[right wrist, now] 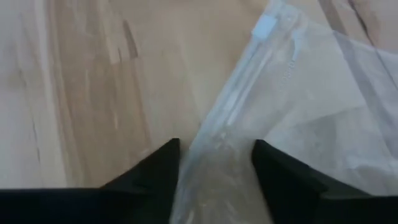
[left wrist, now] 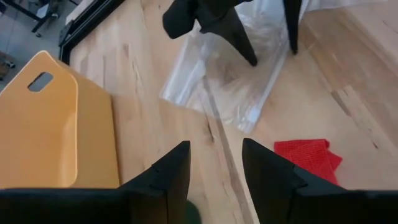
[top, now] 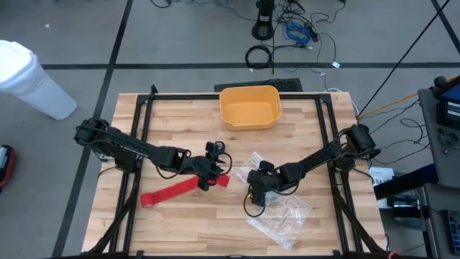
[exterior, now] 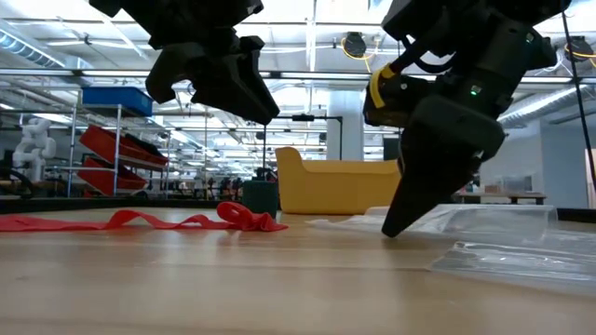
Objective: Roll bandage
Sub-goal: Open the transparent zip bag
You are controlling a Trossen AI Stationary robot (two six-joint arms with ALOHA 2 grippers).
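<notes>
Bandage flat on table, unrolled, 1 end bunched nr L gripper; L fingers apart, empty, above it. R gripper released, tips straddling plastic bag edge.

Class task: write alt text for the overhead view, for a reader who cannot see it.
Seen from above, a red bandage lies unrolled on a wooden table, the open left gripper over its right end. The open right gripper is down at a clear plastic bag; a yellow bin sits at the far edge.
</notes>
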